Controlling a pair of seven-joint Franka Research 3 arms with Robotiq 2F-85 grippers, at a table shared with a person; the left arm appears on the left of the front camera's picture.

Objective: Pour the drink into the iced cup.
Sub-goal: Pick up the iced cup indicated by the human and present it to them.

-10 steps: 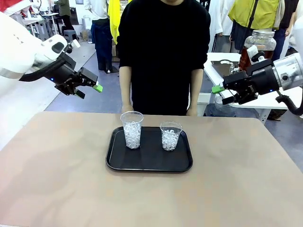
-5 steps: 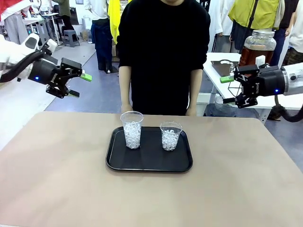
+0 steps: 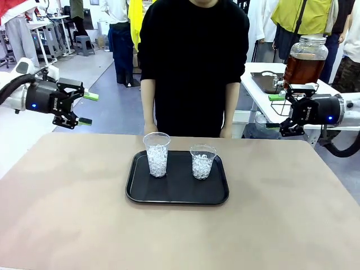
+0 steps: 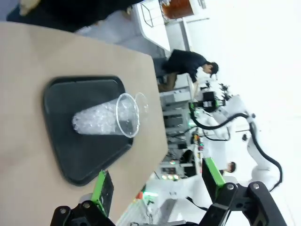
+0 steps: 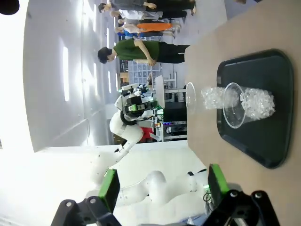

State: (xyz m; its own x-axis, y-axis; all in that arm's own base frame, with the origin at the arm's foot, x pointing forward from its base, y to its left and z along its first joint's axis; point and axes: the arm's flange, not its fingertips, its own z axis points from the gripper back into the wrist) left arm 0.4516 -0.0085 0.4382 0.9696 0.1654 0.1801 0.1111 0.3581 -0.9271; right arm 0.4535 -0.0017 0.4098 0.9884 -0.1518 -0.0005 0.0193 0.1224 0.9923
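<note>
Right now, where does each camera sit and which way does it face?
Front view: fixed between the arms, facing the person across the tan table; left fingers and right fingers show, open.
Left wrist view: on the left wrist, rolled sideways, facing the black rectangular plastic tray; own fingers below.
Right wrist view: on the right wrist, rolled, facing that tray from the opposite side; own fingers below.
Shared: both wrist views show the two clear plastic ice-filled cups.

You've got a clear glossy plastic taller cup (image 3: 157,140) and shorter cup (image 3: 202,151), glassy ice (image 3: 157,162) inside, on a smooth black semi-gloss plastic tray (image 3: 177,192), over a matt beige tabletop (image 3: 84,225).
</note>
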